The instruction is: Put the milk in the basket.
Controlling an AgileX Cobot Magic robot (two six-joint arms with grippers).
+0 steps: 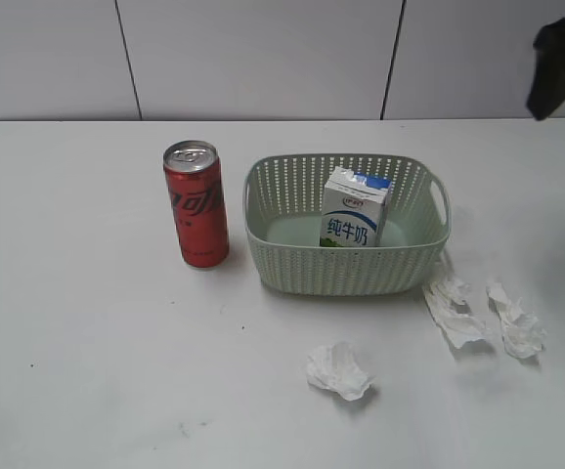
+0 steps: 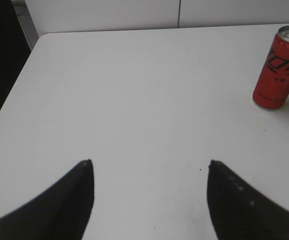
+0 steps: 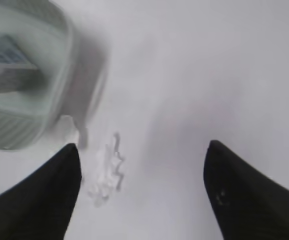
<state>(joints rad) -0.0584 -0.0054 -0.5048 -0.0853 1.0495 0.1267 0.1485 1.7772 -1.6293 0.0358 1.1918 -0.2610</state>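
The milk (image 1: 354,208), a small white carton with a blue top and blue characters, stands upright inside the pale green basket (image 1: 346,266) at the table's middle. The basket's corner shows blurred in the right wrist view (image 3: 44,100). My right gripper (image 3: 142,155) is open and empty, high above the table to the right of the basket; its dark arm (image 1: 561,59) shows at the top right of the exterior view. My left gripper (image 2: 149,165) is open and empty over bare table, left of the can, and out of the exterior view.
A red soda can (image 1: 195,204) stands left of the basket and shows in the left wrist view (image 2: 279,67). Crumpled tissues lie in front of the basket (image 1: 338,370) and at its right (image 1: 454,310) (image 1: 517,322); one shows in the right wrist view (image 3: 107,170).
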